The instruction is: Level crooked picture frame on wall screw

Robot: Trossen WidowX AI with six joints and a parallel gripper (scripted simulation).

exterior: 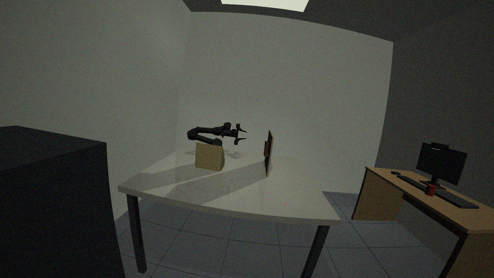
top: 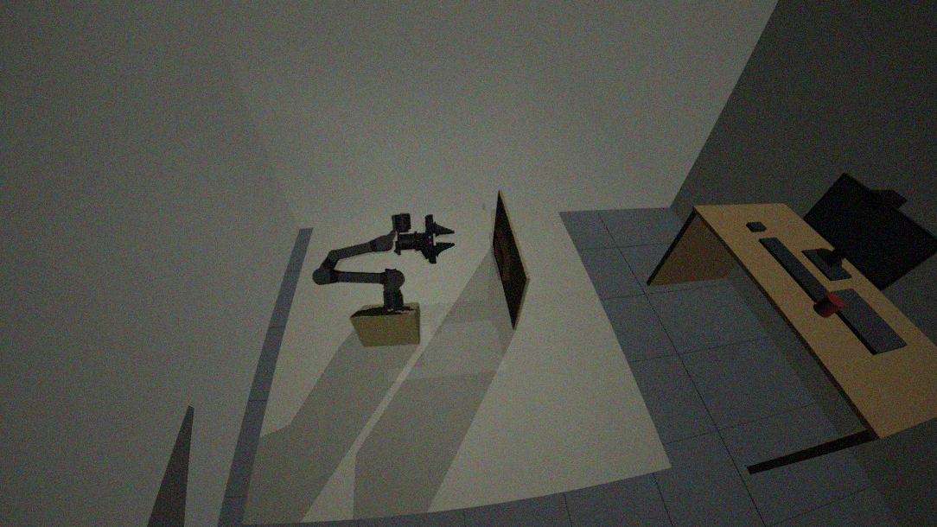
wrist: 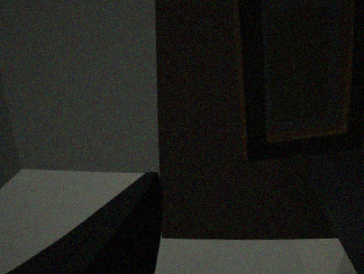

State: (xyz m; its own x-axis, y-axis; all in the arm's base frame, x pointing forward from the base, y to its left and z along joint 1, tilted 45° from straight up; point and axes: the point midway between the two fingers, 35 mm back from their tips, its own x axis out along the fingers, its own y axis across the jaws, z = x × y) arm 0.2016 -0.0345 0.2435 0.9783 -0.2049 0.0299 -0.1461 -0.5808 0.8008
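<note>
Spread partway, with nothing held, at the claw (top: 454, 238) (exterior: 246, 135) (wrist: 235, 176), well apart from the frame (top: 503, 254) (exterior: 265, 148) (wrist: 253, 113). To be found hung on the near face of the upright panel (top: 517, 282) (exterior: 268, 166) (wrist: 198, 135), above the desk (top: 557, 406) (exterior: 241, 197) (wrist: 68, 194).

Likeliest trouble: coming in off-centre and nudging the frame sideways with a fingertip before getting a grip. Next, lifting too high, probably slipping the strip off the screw and dropping the frame to the desk; or lifting too little, with a tooth catching and no notch gained. Possible too: overshooting by a notch, or pressing hard enough to shift the panel. Before any move, best to settle the high side; otherwise liable to worsen the tilt.

Strip hidden behind the frame; screw not to be made out. Seen nearly edge-on from top and exterior, so little help with the tilt. Very dark at the wrist, with the frame cut off above; lower edge seemingly rising rightward, perhaps only from perspective. Cannot tell the true lean.
</note>
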